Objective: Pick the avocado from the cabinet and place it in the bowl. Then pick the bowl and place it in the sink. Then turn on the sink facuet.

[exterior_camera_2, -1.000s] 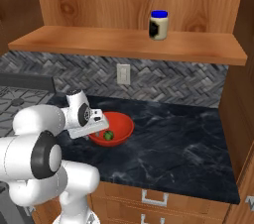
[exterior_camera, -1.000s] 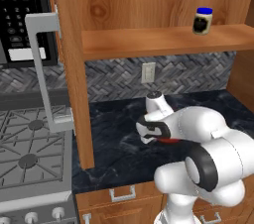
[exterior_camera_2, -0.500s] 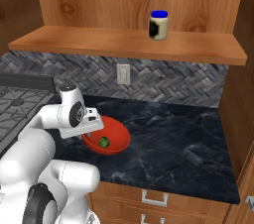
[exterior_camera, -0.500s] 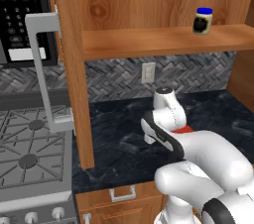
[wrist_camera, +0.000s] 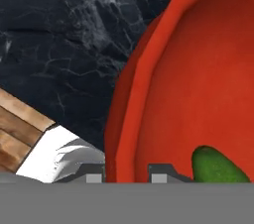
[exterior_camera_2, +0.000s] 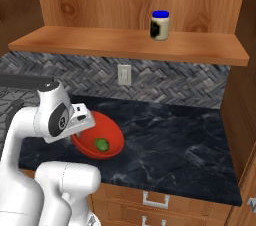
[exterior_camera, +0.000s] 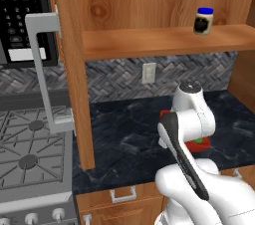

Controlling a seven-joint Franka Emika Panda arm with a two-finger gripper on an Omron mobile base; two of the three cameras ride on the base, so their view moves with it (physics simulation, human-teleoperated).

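Gripper (wrist_camera: pixel 127 177): we've pinched the bowl's (exterior_camera_2: pixel 112 135) rim, one finger each side.
Bowl: tilted, by the worktop's (exterior_camera_2: pixel 175 145) front edge.
Avocado (exterior_camera_2: pixel 102 144): inside, long axis unclear.

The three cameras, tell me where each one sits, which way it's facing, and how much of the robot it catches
Left base view: behind the arm, on its left, looking forward and down at the counter; white arm rises lower right, hiding most of the bowl.
Right base view: behind, on its right; arm lower left, avocado in the bowl.
Hand view: on the hand, close along the gripper, fingertips straddling the bowl's rim.
Both base views share the jar on the cabinet shelf.
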